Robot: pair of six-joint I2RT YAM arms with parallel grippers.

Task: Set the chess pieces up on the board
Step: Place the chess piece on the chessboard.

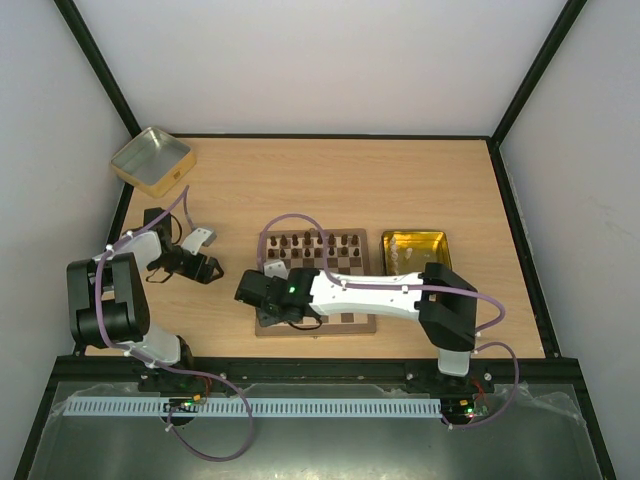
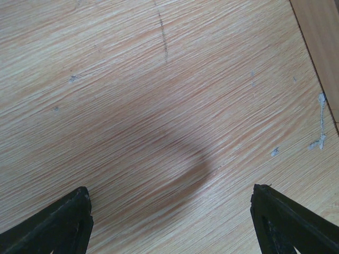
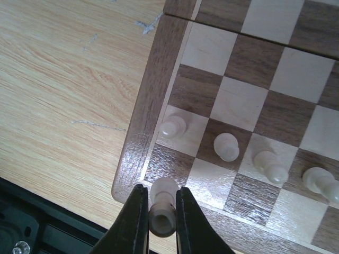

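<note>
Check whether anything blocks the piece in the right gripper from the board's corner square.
Nothing visible does. The right gripper holds the cream piece at the edge of the bare dark corner square. The nearest pawn stands one square beyond, clear of it.

Each claw ends in two matte black wedge fingers point(image 3: 132, 227), scuffed grey along the edges. Those of the right claw point(image 3: 161, 225) look narrow, and those of the left claw point(image 2: 172, 225) look broader. Behind the right claw sits a black housing point(image 1: 262, 290) with a small green light point(image 1: 292, 291), then a long white link point(image 1: 355, 292). A white block point(image 1: 200, 238) rides just behind the left claw. Thin lilac cables point(image 1: 285, 220) loop back from both claws over bulky black joints point(image 1: 100, 300).
</note>
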